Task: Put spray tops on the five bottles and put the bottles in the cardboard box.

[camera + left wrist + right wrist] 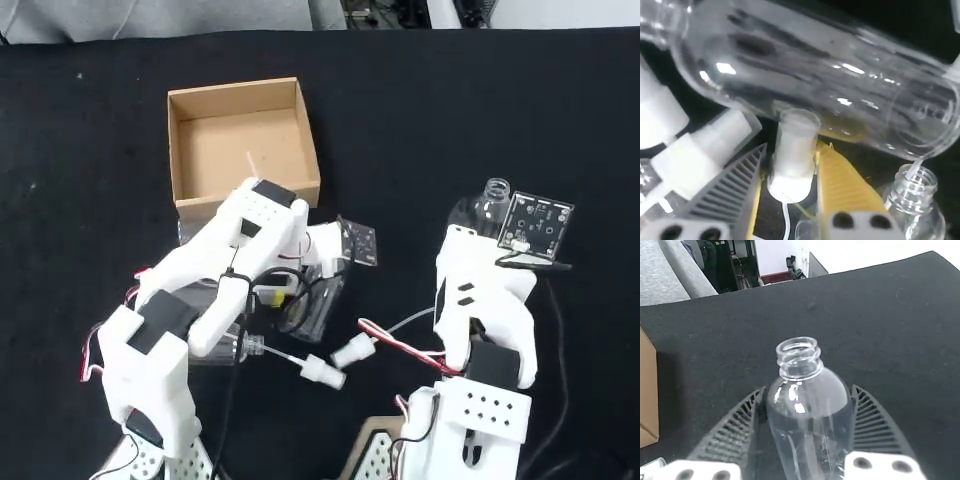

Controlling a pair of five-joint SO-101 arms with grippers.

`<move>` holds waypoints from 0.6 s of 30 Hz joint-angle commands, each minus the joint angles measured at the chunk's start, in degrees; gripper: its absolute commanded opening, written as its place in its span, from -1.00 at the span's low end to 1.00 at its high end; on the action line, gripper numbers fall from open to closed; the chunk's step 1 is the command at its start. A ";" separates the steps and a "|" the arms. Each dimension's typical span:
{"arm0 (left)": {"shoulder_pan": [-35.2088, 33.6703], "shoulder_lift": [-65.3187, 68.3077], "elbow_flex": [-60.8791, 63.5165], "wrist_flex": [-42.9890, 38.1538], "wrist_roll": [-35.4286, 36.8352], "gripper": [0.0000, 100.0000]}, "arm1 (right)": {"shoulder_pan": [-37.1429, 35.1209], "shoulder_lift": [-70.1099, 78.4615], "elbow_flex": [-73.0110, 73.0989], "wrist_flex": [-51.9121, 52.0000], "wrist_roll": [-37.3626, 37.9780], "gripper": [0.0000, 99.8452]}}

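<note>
**A:** What sits closest to the arm bases?

**B:** A loose spray top (322, 374) lies on the black table (500, 100) between the two arms. A second loose top (354, 351) is just beside it.

**A:** And the left claw?

**B:** The left gripper (792, 150) is closing on a spray top (792, 165) between its grey finger and its yellow one. The top's thin dip tube trails back toward the wrist. Another spray top (695, 160) lies beside the grey finger, and an open-necked bottle (912, 187) lies by the yellow one. Just past the fingertips, a clear bottle (830, 95) lies on its side across them.

**A:** The right one?

**B:** The right gripper (807, 395) is pressed against both sides of an uncapped bottle (797, 360), whose open neck points away from the wrist. I cannot tell whether the bottle touches the table.

**A:** Where is the box?

**B:** The cardboard box (236, 100) is farthest out. It sits open, just beyond the left arm's wrist and well apart from the right gripper's bottle.
</note>
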 commanded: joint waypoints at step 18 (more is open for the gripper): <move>-0.75 -1.05 -18.95 13.19 6.95 -0.94 | 1.23 -1.54 -0.92 -1.58 -0.26 -0.68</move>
